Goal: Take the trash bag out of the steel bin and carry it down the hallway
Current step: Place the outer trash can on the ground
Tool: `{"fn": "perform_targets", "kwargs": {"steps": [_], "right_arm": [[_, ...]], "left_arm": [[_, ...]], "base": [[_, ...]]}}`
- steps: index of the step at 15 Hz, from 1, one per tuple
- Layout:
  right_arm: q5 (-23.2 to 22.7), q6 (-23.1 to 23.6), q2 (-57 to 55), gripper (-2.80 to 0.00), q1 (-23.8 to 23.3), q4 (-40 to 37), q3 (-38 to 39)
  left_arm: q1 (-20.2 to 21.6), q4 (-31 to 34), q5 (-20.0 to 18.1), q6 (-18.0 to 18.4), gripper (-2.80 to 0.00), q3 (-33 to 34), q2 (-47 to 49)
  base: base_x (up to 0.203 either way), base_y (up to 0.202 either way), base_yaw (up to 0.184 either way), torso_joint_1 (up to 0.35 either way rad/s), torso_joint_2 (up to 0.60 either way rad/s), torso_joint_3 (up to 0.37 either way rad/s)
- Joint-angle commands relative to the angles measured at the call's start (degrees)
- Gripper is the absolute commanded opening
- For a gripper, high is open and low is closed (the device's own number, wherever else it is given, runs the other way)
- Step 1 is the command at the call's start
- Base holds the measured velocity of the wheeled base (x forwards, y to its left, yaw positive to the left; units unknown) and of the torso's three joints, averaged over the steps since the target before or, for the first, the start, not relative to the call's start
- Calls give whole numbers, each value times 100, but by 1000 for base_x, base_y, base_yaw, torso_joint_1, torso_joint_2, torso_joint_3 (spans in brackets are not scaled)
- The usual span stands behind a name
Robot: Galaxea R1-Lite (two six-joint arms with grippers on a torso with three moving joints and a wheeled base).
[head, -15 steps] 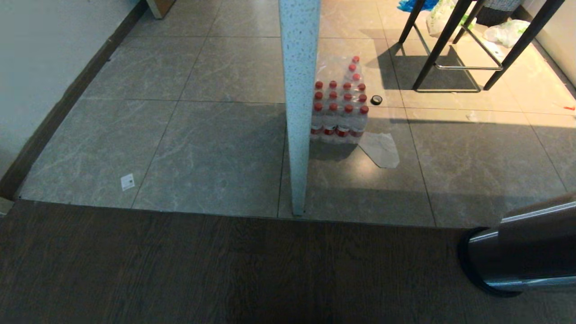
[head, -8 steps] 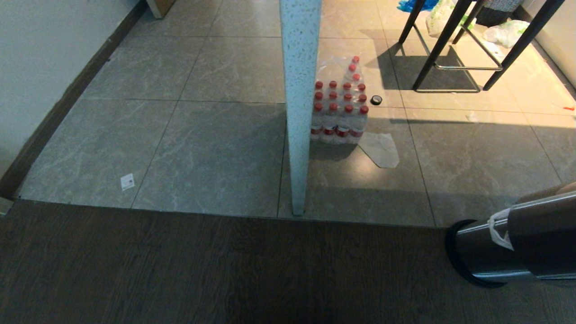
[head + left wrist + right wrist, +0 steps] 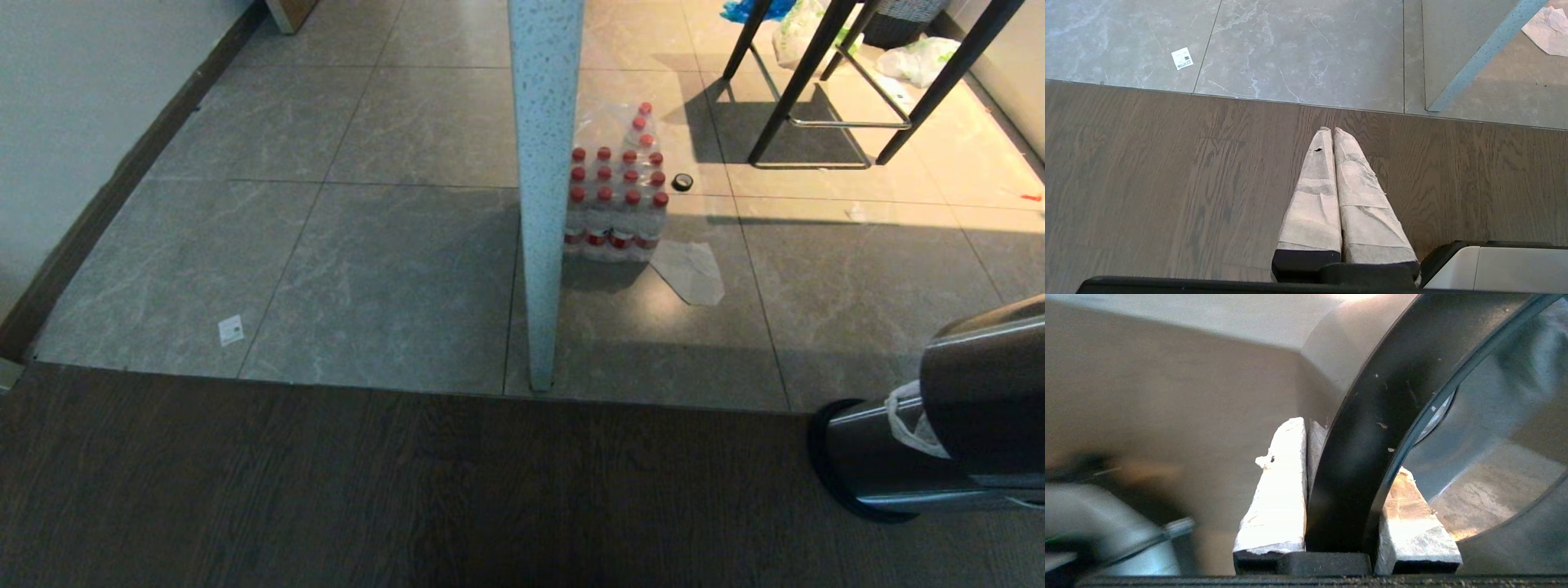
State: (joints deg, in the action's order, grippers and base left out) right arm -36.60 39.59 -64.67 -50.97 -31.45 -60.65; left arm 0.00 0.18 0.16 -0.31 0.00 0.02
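The right gripper (image 3: 1347,457) is closed most of the way on the bin (image 3: 873,457), one taped finger (image 3: 1282,490) on each side of its black ring (image 3: 1372,396), so the ring fills the narrow gap between the jaws. Brushed steel lies to both sides of the fingers, and the hollow inside curves away beyond the far one. From the head view a steel upper section (image 3: 980,384) stands apart from the lower body, and a crumpled fold of the bag (image 3: 910,416) peeks out between them, close by the gripped part, with most of it hidden inside. My reading is that the step in hand is opening the bin by lifting its ringed top piece, and the bag has not been taken hold of yet. Next the piece would need setting aside, then a handle of the thin plastic pinched cleanly and drawn upward without snagging on the rim. The left gripper (image 3: 1331,134) hangs over the wood floor with its jaws pressed together, holding nothing. No writing shows on the bin; a white label (image 3: 231,330) on the tiles ahead of the left gripper and the red bands on the bottles (image 3: 616,196) carry print too small to read.
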Motion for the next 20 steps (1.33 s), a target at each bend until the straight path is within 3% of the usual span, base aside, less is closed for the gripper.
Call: {"fn": "perform_targets", "kwargs": {"steps": [1,2,5,6,10,14,17,20], "right_arm": [[-364,-96,239,-280,346,-509,-58],[-462,-268,255,-280,658,-599,-106],[-551,-1374,182,-280,1622,-658,-548],[-566,-1500,54,-280,1756,-624,-652],[-569,-1558,-572,-280,1914,-186,-539],[-507,-1628,-1767,-280,2032,1520,23],[-159,-1939,-2847,-280,2449,2423,-54],[883,-2480,-3983,-280,3372,3350,-638]], "left_arm": [[0,-1,2,-4,-280,0,-2],[0,-1,2,-4,-280,0,-2],[0,-1,2,-4,-280,0,-2],[0,-1,2,-4,-280,0,-2],[0,-1,2,-4,-280,0,-2],[0,-1,2,-4,-280,0,-2],[0,-1,2,-4,-280,0,-2],[0,-1,2,-4,-280,0,-2]], "base": [[0,0,0,0,0,0],[0,0,0,0,0,0],[0,0,0,0,0,0],[0,0,0,0,0,0],[0,0,0,0,0,0],[0,0,0,0,0,0],[0,0,0,0,0,0],[0,0,0,0,0,0]]}}
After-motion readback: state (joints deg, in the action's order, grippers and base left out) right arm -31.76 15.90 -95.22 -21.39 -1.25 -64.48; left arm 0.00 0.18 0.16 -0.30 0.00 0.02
